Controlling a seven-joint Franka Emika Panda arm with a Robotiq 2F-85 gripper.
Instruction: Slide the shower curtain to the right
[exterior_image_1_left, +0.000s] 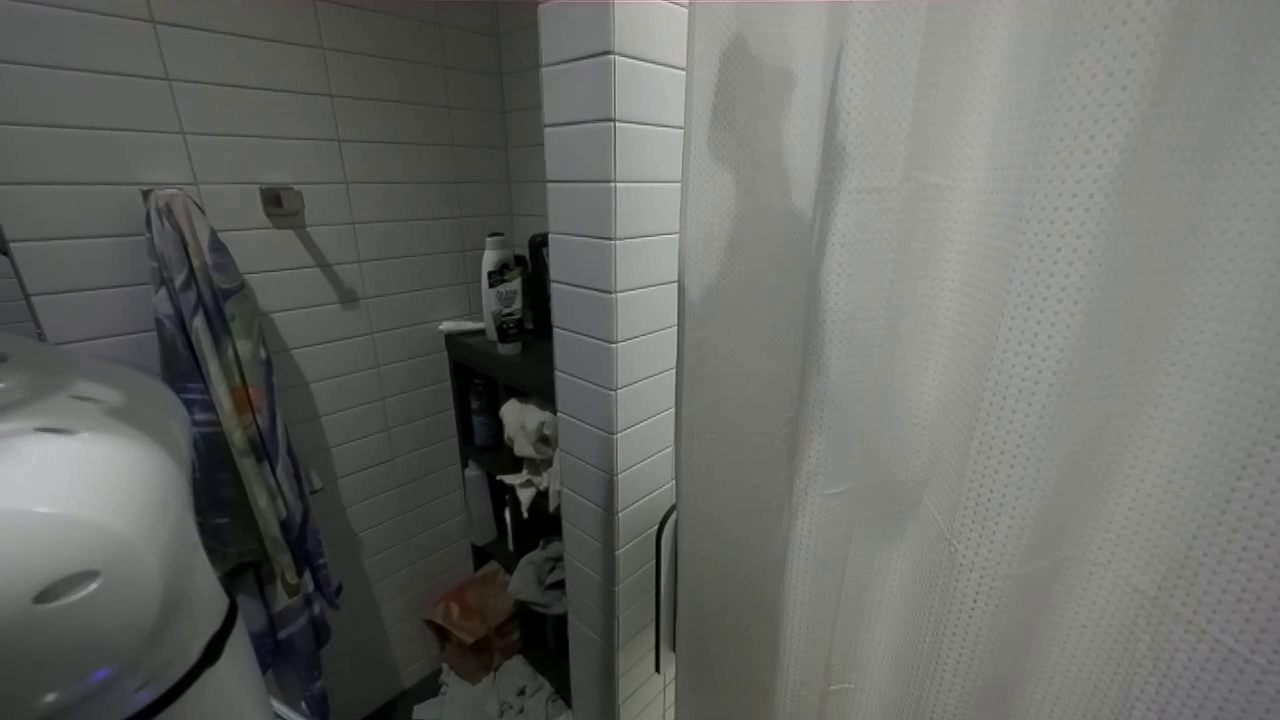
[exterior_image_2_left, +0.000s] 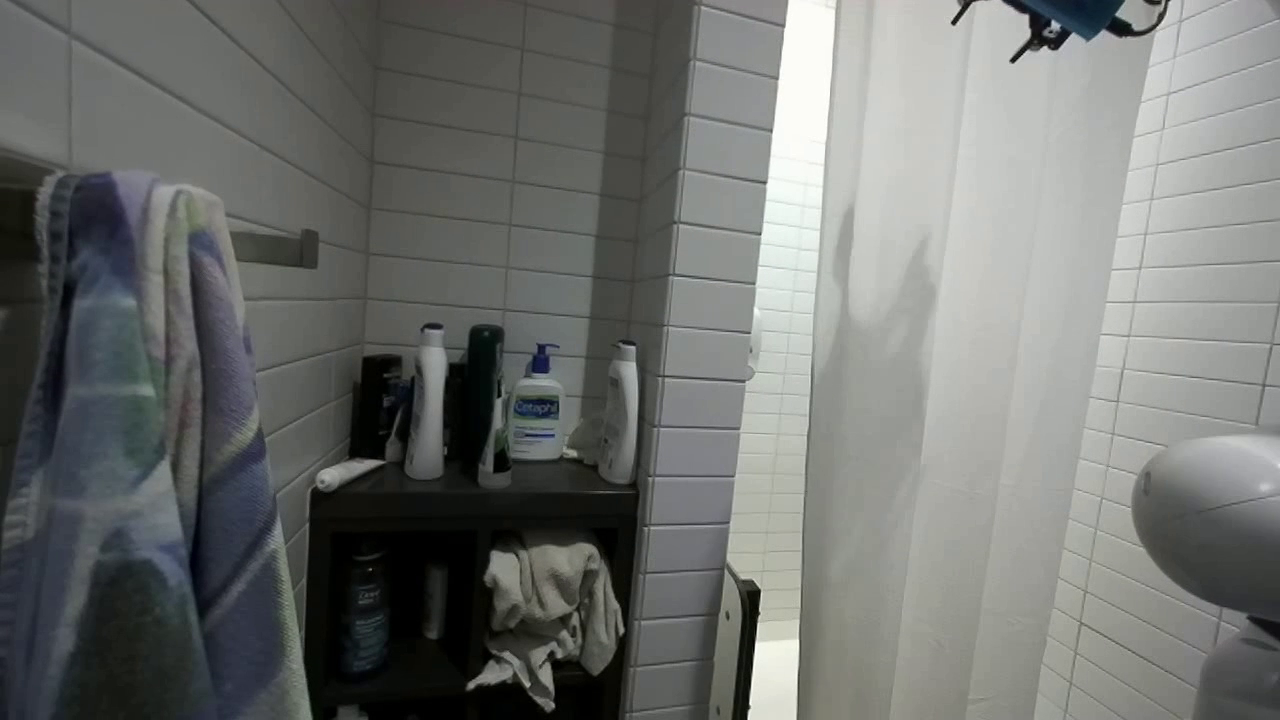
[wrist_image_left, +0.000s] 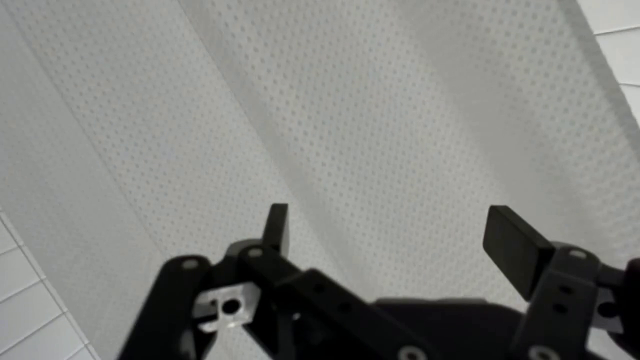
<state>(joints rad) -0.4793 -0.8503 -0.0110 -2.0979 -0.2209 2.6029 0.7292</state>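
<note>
The white shower curtain hangs in soft vertical folds in both exterior views, on the right side of an exterior view (exterior_image_1_left: 980, 360) and right of the tiled pillar in an exterior view (exterior_image_2_left: 960, 380). It fills most of the wrist view (wrist_image_left: 360, 130), its folds running diagonally. My gripper (exterior_image_2_left: 986, 40) shows at the top edge of that exterior view, in front of the curtain's upper part. In the wrist view the gripper (wrist_image_left: 387, 225) is open, its two fingers wide apart with nothing between them. Curtain lies behind the fingers; whether they touch it I cannot tell.
A white tiled pillar (exterior_image_2_left: 715, 300) stands beside the curtain's edge. A dark shelf (exterior_image_2_left: 400, 500) holds several bottles and cloths. A patterned towel (exterior_image_1_left: 230, 400) hangs on the wall. White arm parts (exterior_image_1_left: 100, 520) show at the frame edges. A dark-edged panel (exterior_image_2_left: 745, 640) stands by the pillar.
</note>
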